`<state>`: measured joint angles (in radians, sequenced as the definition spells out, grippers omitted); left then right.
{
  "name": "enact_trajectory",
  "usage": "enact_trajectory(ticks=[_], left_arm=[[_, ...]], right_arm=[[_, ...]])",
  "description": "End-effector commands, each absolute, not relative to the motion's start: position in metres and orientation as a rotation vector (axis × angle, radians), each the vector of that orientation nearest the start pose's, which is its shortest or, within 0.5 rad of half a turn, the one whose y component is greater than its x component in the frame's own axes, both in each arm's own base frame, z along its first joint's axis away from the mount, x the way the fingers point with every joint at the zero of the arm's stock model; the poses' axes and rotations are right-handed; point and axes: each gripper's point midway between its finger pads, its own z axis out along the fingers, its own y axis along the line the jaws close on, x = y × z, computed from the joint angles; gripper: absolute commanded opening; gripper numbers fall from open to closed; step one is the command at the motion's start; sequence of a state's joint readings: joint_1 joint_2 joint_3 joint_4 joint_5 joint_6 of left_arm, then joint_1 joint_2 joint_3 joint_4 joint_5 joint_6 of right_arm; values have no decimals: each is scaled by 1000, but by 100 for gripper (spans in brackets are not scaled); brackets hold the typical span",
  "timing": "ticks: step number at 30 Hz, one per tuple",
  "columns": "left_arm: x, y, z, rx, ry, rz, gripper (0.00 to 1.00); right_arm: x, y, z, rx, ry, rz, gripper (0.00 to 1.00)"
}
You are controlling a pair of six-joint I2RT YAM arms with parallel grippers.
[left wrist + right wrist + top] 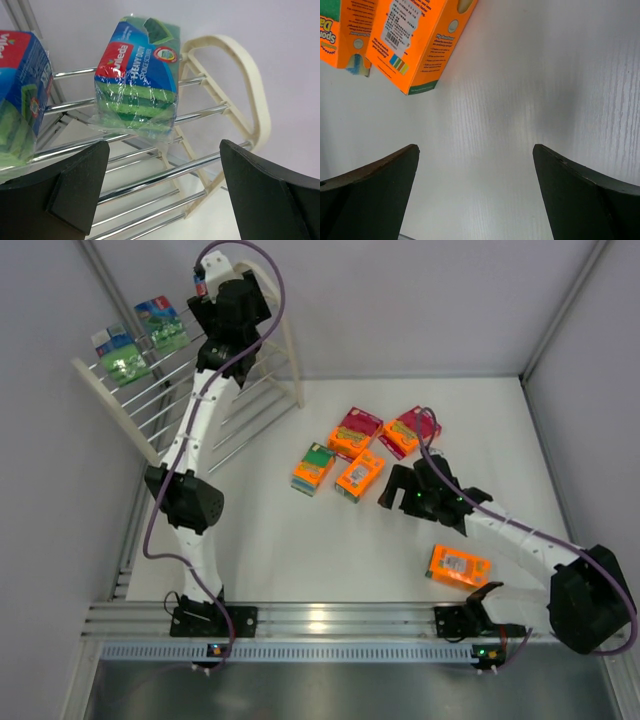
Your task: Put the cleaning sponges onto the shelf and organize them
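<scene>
Top external: your left tool (pixel 207 282) is up at the shelf (pixel 140 425), in the 10 o'clock corner of the table (pixel 290 550). Left wrist view shows its jaws spread wide with nothing between them, and both fingers (pixel 75 195) clear of the sponges. One green pack (pixel 137 82) with a blue-white label lies on the chrome rods just past the tool, at 12 o'clock in that view, beside the cream arched end frame (pixel 252 95). A second green pack (pixel 20 100) sits at 9 o'clock, also on the rods and cut off by the picture edge. From above you get green packs on the upper tier only.

Your right tool (pixel 398 495) is low over the table near centre, jaws fully apart, holding nothing. Right wrist view shows bare table between its fingers (pixel 375 195), with two orange packs (pixel 422 40) at 11 o'clock, apart from the tool. Top view puts four orange packs in a cluster (pixel 360 450) at 9 to 12 o'clock of the right tool, none on the shelf. A fifth orange pack (pixel 460 567) lies alone at 5 o'clock on the table, near the aluminium rail (pixel 330 625)
</scene>
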<state>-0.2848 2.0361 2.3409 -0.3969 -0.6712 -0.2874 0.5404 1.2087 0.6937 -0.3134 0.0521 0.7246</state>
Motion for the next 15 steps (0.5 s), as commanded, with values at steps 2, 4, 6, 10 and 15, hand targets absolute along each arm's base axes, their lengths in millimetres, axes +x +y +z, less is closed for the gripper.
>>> enact_trajectory(ticks=[2, 4, 6, 10, 15], left_arm=[[527, -57, 513, -445, 1407, 21, 98], [516, -59, 517, -404, 1418, 8, 98], [503, -65, 524, -347, 1427, -26, 98], [480, -84, 514, -203, 1513, -116, 98], [432, -111, 477, -44, 1655, -273, 98]], right_arm=[[287, 185, 140, 206, 2253, 582, 100], [288, 186, 153, 168, 2209, 599, 99], [289, 189, 169, 107, 2147, 628, 99], [291, 187, 196, 31, 2047, 627, 99], [294, 173, 224, 53, 1982, 563, 100]])
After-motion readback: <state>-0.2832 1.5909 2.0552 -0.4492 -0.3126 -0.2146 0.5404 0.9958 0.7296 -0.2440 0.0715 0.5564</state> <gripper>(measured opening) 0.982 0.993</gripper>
